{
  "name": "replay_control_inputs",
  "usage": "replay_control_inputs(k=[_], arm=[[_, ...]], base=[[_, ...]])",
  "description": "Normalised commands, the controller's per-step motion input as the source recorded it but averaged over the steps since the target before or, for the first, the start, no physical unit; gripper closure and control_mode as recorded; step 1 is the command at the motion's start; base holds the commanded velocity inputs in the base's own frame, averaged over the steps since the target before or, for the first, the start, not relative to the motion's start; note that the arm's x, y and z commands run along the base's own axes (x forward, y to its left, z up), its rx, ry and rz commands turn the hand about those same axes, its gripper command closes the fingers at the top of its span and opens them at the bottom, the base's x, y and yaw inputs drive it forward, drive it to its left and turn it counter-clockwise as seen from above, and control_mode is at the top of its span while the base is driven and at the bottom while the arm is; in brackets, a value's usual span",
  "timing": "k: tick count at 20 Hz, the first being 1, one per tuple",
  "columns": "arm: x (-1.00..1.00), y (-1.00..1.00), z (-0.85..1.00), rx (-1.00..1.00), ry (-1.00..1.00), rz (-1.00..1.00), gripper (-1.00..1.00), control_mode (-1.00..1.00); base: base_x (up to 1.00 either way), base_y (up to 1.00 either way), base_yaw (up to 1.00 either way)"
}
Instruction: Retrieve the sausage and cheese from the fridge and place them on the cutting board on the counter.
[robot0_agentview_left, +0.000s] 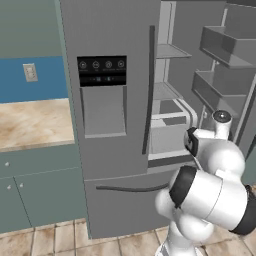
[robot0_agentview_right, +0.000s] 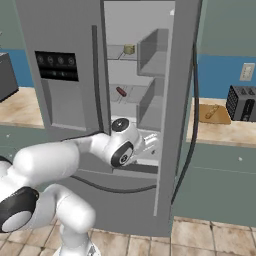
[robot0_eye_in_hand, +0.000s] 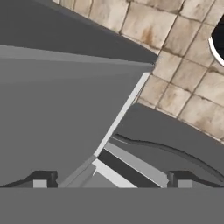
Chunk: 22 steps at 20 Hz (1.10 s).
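Up on the shelves of the tall grey steel fridge (robot0_agentview_right: 65, 110), centre top of the right base view, sit the stubby tan-yellow cheese chunk (robot0_agentview_right: 129, 49) and, one shelf lower, the slim dark red sausage link (robot0_agentview_right: 121, 91). Both lie well above the two-finger gripper (robot0_eye_in_hand: 111, 181), whose dark tips stand spread wide, seemingly pointing down past the fridge's lower edge toward the floor tiles (robot0_eye_in_hand: 175, 83). At right, the orange-brown wooden cutting board (robot0_agentview_right: 212, 114) rests on the beige marbled counter (robot0_agentview_right: 215, 131).

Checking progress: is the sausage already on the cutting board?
No. In the right base view the sausage lies on a fridge shelf, away from the cutting board.
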Motion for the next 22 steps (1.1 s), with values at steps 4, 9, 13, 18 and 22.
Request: replay_control_inputs(k=[4,9,13,18,22], arm=[[0.0,-0.69,0.0,0.17,-0.06,-0.2,-1.0,-1.0],[0.0,-0.7,0.0,0.15,-0.06,-0.2,-1.0,-1.0],[0.0,-0.7,0.02,0.13,-0.05,-0.22,-1.0,-1.0],[-0.08,-0.17,0.0,0.15,-0.01,-0.1,-1.0,-1.0],[-0.17,0.47,0.03,0.04,0.01,0.06,-1.0,-1.0]], base=[[0.0,0.0,0.0],[0.0,0.0,0.0],[0.0,0.0,0.0],[0.0,0.0,0.0],[0.0,0.0,0.0]])
